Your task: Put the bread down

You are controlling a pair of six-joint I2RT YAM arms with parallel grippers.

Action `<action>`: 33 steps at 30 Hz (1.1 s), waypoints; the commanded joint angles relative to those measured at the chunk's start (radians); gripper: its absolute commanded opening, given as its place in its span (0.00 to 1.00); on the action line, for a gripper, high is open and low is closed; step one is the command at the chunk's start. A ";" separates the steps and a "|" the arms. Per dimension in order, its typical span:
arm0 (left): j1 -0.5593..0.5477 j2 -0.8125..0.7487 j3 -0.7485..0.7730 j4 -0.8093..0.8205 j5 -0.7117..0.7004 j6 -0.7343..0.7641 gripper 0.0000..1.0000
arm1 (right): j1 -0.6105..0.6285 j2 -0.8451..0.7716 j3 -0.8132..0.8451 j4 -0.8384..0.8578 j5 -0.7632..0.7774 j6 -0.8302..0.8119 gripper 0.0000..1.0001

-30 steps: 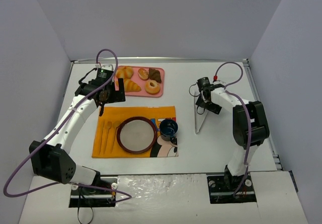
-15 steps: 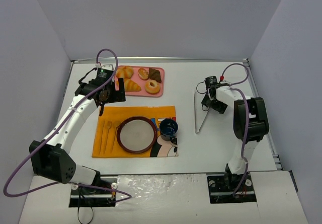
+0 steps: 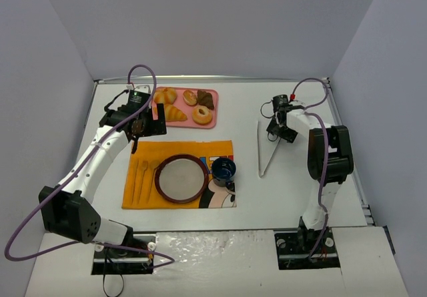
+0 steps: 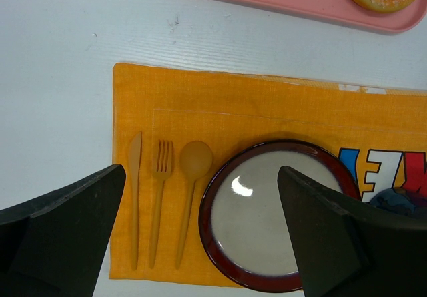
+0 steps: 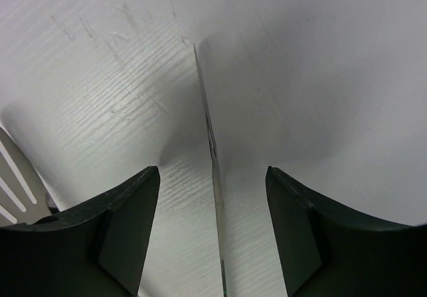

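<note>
The small golden oval bun (image 3: pixel 190 97) waits on the pink plastic tray (image 3: pixel 187 118), so the left gripper (image 3: pixel 148 125) hangs beside it wide open and empty, while the right gripper (image 3: pixel 279 131) holds its jaws half open around the thin silver metal tongs (image 3: pixel 265 157), not touching them, probably to grab them.

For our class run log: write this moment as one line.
left gripper: open, empty | right gripper: open astride tongs | bread: on tray

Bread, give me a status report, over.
Left tool open, empty, near tray. Right tool open, astride tongs. Bread on tray, untouched. Brown pastry close beside it.
</note>
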 commanded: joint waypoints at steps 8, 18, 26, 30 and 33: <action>0.000 0.003 0.055 0.016 -0.015 -0.001 0.97 | -0.007 0.012 0.011 0.004 0.001 0.000 0.22; 0.000 0.009 0.058 0.001 -0.012 -0.013 0.97 | -0.013 -0.022 -0.002 0.004 -0.003 -0.010 0.00; -0.001 0.018 0.074 -0.019 0.014 -0.018 0.97 | -0.014 -0.172 0.029 -0.005 -0.024 -0.023 0.00; -0.003 0.011 0.106 -0.035 0.054 -0.031 0.97 | -0.013 -0.259 0.085 -0.010 -0.104 -0.041 0.00; -0.003 -0.001 0.138 -0.043 0.103 -0.042 0.97 | 0.000 -0.317 0.148 -0.007 -0.256 -0.047 0.00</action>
